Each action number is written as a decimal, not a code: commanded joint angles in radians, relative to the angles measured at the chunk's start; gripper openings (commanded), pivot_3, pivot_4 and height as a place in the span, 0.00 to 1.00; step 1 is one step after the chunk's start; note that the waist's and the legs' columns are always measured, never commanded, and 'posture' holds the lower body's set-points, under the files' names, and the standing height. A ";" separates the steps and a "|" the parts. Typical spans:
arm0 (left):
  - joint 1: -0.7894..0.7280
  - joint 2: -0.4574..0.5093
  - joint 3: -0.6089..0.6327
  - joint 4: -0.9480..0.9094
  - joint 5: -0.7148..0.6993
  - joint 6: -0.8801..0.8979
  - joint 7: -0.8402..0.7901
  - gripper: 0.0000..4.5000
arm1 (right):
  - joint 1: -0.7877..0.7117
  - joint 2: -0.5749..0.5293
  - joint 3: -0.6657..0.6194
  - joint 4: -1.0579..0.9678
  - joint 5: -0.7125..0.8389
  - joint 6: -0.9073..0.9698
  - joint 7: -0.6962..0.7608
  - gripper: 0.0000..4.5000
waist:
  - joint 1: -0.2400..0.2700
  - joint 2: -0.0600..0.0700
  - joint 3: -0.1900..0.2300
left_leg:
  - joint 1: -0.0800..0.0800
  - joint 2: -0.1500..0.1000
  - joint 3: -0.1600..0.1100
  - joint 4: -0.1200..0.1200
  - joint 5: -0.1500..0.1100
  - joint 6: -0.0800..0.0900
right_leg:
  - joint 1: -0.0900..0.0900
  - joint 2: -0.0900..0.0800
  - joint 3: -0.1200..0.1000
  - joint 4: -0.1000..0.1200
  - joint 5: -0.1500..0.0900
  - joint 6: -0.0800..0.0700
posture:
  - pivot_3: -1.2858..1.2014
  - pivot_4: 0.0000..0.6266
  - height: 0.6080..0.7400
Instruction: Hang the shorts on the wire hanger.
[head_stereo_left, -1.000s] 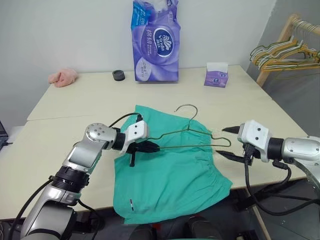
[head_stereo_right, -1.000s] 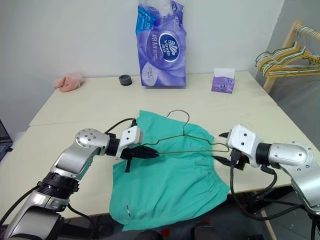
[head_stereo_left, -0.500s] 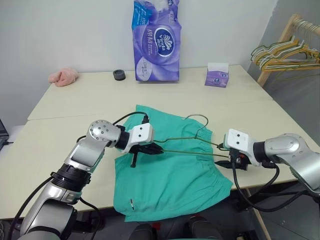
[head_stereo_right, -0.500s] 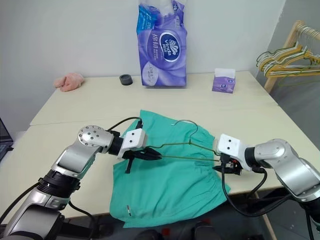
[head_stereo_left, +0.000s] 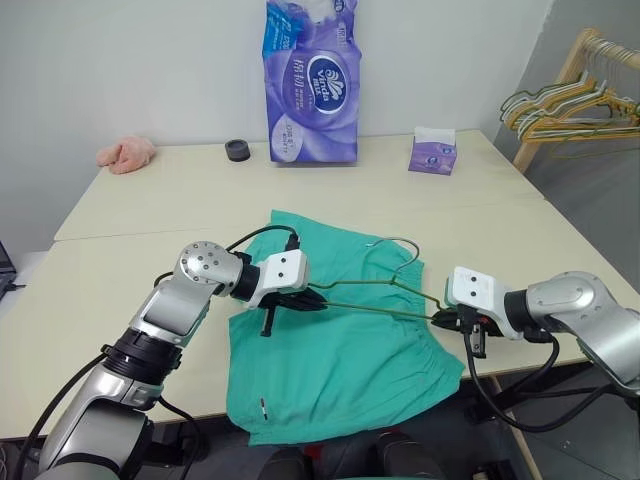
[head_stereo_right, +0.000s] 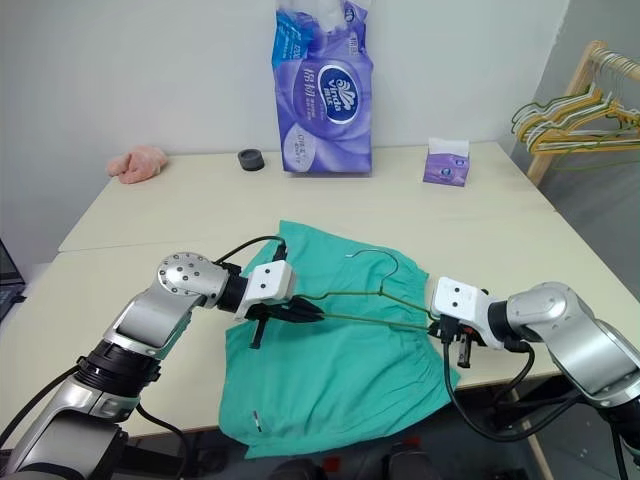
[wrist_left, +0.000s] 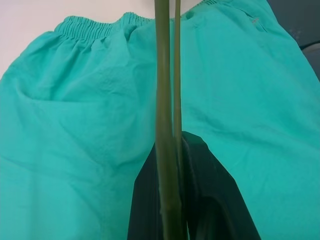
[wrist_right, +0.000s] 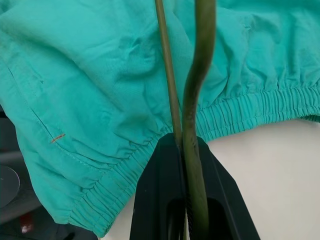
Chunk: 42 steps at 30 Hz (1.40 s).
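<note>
Both pincers, left pincer (head_stereo_left: 312, 300) and right pincer (head_stereo_left: 447, 318), clamp the thin olive-grey wire hanger (head_stereo_left: 378, 292) above teal fabric shorts (head_stereo_left: 340, 360); keep it level, then thread one end under the waistband.

The largest print in the scene is on a tall purple and blue tissue pack (head_stereo_left: 311, 82) standing upright at the far edge of the table (head_stereo_left: 150, 200), against the wall. Its front carries a round dark-blue emblem with a white heart-like shape inside, and a few white Chinese characters to the left of the emblem, too small to read with certainty. A small purple tissue box (head_stereo_left: 432, 151) further along the far edge has patterned sides, but no words on it can be made out.
</note>
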 joint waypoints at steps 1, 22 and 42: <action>-0.001 -0.024 0.043 -0.044 -0.084 0.063 -0.004 0.12 | 0.010 -0.013 -0.025 -0.045 0.002 -0.012 0.011 0.00 | -0.001 0.000 0.000 | 0.000 0.000 0.000 0.000 0.000 0.000 | 0.000 0.000 0.000 0.000 0.000 0.000 | 0.46 0.07 1.00; -0.106 -0.066 0.274 0.279 -0.223 0.231 0.118 0.70 | 0.528 0.075 -0.554 -0.174 0.109 0.182 -0.137 0.00 | -0.002 -0.001 -0.001 | -0.001 0.000 -0.002 0.001 0.000 0.000 | 0.001 0.000 -0.001 0.001 0.000 0.000 | 0.44 0.09 1.00; -0.061 -0.008 0.142 0.235 -0.173 0.206 -0.084 0.70 | 0.750 0.261 -0.743 -0.272 0.242 0.398 -0.282 0.00 | -0.046 -0.001 -0.001 | 0.001 0.000 0.001 -0.001 -0.001 -0.001 | 0.001 0.001 0.001 0.000 -0.002 0.004 | 0.42 0.10 1.00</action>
